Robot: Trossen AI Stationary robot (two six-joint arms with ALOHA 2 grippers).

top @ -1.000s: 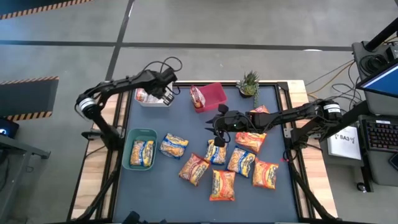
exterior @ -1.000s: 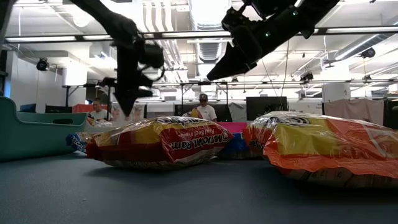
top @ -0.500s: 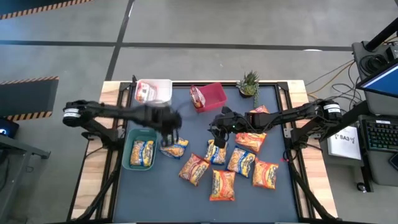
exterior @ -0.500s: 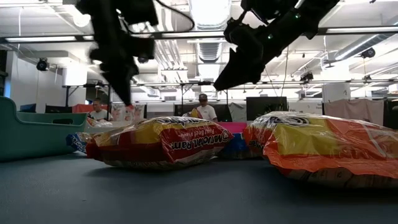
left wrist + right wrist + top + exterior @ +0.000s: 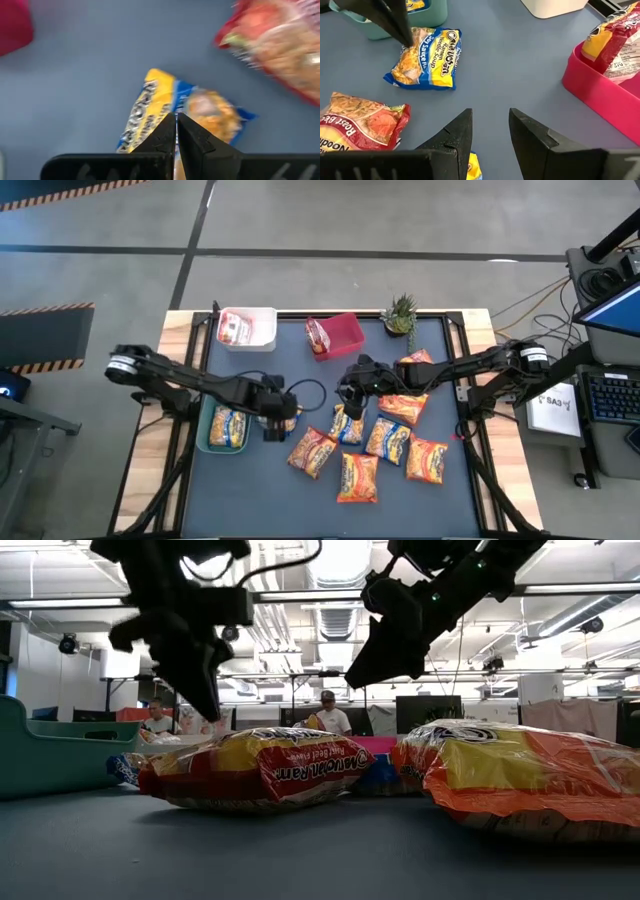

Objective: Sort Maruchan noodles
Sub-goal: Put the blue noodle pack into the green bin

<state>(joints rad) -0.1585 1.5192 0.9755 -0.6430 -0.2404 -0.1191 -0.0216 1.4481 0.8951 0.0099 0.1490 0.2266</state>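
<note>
Dark blue tabletop (image 5: 240, 480). Left gripper (image 5: 272, 423) clenched empty, over yellow-blue packet (image 5: 281, 414) just beside green bin (image 5: 210, 405); must open to grasp. Right gripper (image 5: 349, 392) parted, empty, nearer red bin (image 5: 350, 333). Each bin, white bin (image 5: 262, 313) included, holds one packet; loose noodles (image 5: 358, 476) beyond.

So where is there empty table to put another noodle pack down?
Bare table runs along the near edge, below the green bin and left of the packets. Another patch lies between the white bin and red bin. The middle and right are crowded with packets.
</note>
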